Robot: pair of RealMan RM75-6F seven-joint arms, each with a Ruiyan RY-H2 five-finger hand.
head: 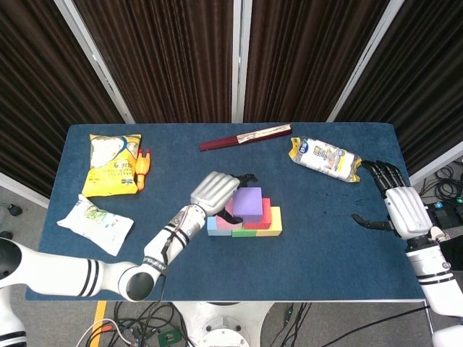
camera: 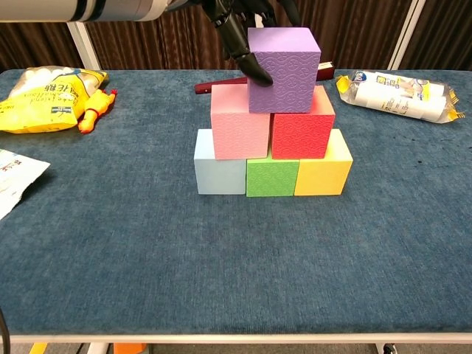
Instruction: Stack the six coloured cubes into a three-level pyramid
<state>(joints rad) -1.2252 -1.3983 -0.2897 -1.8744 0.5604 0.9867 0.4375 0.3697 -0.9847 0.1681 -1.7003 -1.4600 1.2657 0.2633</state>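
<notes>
The purple cube (camera: 284, 68) has the thumb of the left hand (head: 216, 191) at its front face and the fingers behind it; whether it is gripped cannot be told. It sits atop the pink cube (camera: 240, 131) and red cube (camera: 301, 133). The right hand (head: 402, 207) is held spread, empty, above the worktop's right edge.

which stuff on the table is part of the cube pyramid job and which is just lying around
Job: purple foam cube, pink foam cube, red foam cube, light blue foam cube, green foam cube, yellow foam cube, left hand.

Lying about: yellow snack bag, white packet, orange toy, dark red stick, yellow-ended wrapped pack.
</notes>
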